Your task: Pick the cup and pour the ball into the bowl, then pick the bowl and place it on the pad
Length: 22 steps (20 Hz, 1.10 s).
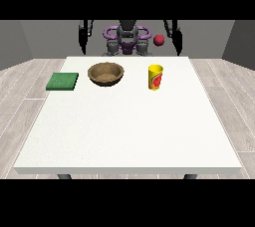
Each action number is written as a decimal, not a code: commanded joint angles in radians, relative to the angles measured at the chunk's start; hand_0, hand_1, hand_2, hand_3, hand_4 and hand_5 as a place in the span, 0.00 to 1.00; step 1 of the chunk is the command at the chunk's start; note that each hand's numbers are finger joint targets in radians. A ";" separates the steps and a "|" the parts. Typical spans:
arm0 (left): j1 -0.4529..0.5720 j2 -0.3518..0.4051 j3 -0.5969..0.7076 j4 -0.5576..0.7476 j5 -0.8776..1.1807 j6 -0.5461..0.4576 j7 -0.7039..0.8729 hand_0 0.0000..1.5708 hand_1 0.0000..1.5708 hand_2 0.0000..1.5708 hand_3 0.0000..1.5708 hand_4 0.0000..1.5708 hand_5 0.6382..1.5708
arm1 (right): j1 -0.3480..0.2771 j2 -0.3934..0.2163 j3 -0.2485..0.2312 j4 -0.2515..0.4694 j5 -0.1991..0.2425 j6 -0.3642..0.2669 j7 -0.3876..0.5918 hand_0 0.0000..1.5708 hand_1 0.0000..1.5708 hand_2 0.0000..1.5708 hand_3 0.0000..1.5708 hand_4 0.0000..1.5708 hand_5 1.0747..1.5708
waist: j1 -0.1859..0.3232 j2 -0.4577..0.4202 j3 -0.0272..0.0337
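Front view. Large white table point(129, 131): yellow cup with red marking point(155, 77), upright, right of centre; round brown wooden bowl point(105, 73) well apart to its left; flat green square pad point(63, 81) near the left edge. Small red ball point(159, 40) shows above the table's far edge, beyond the cup. Hands: both in sight behind the table, finger state unreadable.

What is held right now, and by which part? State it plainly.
Nothing. The hand at the view's left and the hand at the view's right hang behind the table, apart from the cup, bowl, pad and ball.
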 commanded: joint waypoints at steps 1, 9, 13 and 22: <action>0.001 0.025 0.007 -0.057 0.004 -0.006 0.033 0.00 0.00 0.00 0.00 0.00 0.96 | 0.001 -0.024 -0.008 -0.057 -0.001 0.003 0.036 0.00 0.00 0.00 0.19 0.67 1.00 | -0.001 -0.148 0.0096; -0.105 -0.052 -0.003 -0.198 0.189 -0.049 0.184 0.00 0.00 0.00 0.00 0.00 0.95 | -0.096 0.083 0.131 -0.220 -0.086 -0.076 0.212 0.00 0.00 0.00 0.00 0.59 1.00 | 0.000 -0.476 0.0088; -0.092 -0.089 -0.012 -0.288 0.294 -0.015 0.384 0.00 0.00 0.00 0.00 0.00 0.98 | -0.084 0.086 0.278 -0.204 -0.050 -0.315 0.380 0.00 0.00 0.00 0.00 0.46 1.00 | 0.074 -0.539 0.0119; -0.223 -0.060 -0.011 -0.294 0.227 -0.020 0.300 0.00 0.00 0.00 0.00 0.00 0.94 | -0.411 0.079 0.376 -0.217 0.098 -0.434 0.491 0.00 0.00 0.00 0.00 0.13 1.00 | -0.019 -0.228 0.0119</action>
